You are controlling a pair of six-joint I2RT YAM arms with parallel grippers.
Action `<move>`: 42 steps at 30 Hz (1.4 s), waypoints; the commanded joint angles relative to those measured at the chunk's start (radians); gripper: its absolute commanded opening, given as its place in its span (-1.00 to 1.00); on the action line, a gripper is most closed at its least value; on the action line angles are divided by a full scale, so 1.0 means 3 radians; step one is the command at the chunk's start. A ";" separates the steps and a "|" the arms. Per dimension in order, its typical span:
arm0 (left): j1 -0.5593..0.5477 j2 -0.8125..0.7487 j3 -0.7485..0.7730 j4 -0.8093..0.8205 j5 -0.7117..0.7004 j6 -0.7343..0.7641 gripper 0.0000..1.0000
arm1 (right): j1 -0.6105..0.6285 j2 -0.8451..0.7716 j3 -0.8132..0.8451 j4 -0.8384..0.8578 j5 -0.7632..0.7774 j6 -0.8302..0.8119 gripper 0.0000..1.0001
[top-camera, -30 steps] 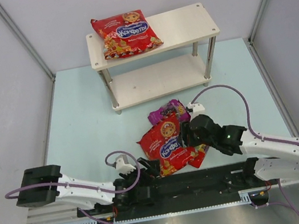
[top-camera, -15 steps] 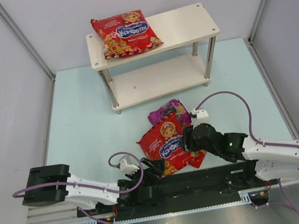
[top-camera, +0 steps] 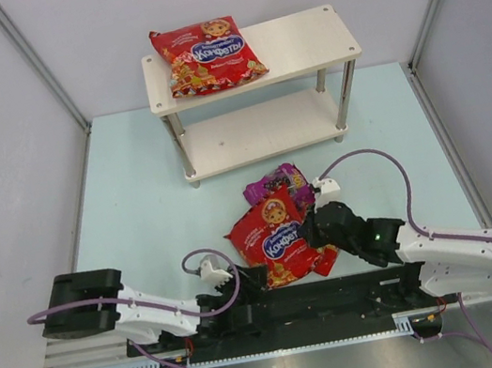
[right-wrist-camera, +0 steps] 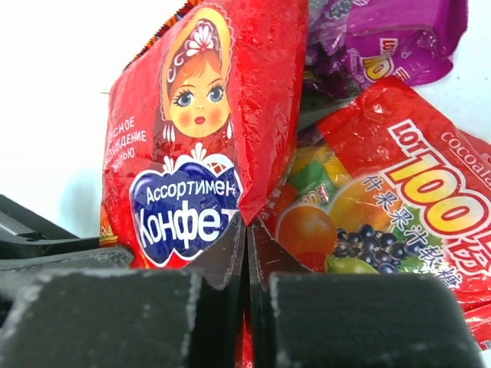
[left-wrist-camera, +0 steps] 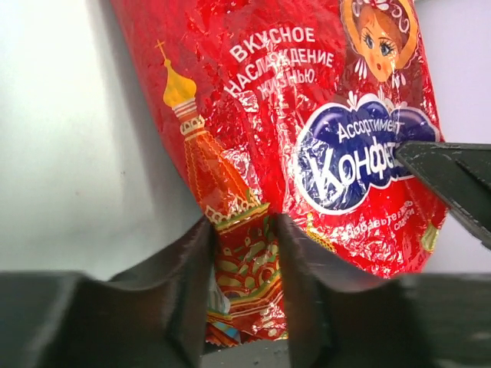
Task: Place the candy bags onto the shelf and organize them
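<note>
The left jaws are partly closed and still closing on the near left corner of a big red bag (left-wrist-camera: 307, 115). The shiny wrapper fills the gap between them. The right jaws are pressed tight together and pinch the right edge of the same bag.

This bag has a doll's face and a blue label on it. It lies on the pale blue bench (top-camera: 135, 203), near the front, between the two arms. A small red bag (right-wrist-camera: 383, 230) with fruit pictures lies just to its right, touching it. A purple bag (top-camera: 274, 182) sits right against its far end, on the side toward the shelf (top-camera: 306, 40).

The shelf stands at the far side of the bench. It has two pale boards on metal posts. A second big red bag (top-camera: 207, 54) lies flat on the left part of the top board.
</note>
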 commanded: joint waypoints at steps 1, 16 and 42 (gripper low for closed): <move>0.0011 -0.0192 0.0203 -0.0261 -0.0232 0.0139 -0.27 | 0.0014 -0.0116 0.0008 0.0237 -0.0131 -0.0174 -1.00; 0.0098 -0.0975 0.1510 0.0518 -0.0402 0.4171 -0.99 | 0.0009 -0.0402 0.1310 -0.0432 0.0084 -0.1064 -1.00; 0.1999 0.0844 0.5676 -0.0487 0.2303 0.5912 -1.00 | -0.2059 0.0276 0.3101 0.0222 -0.0928 -0.1444 -1.00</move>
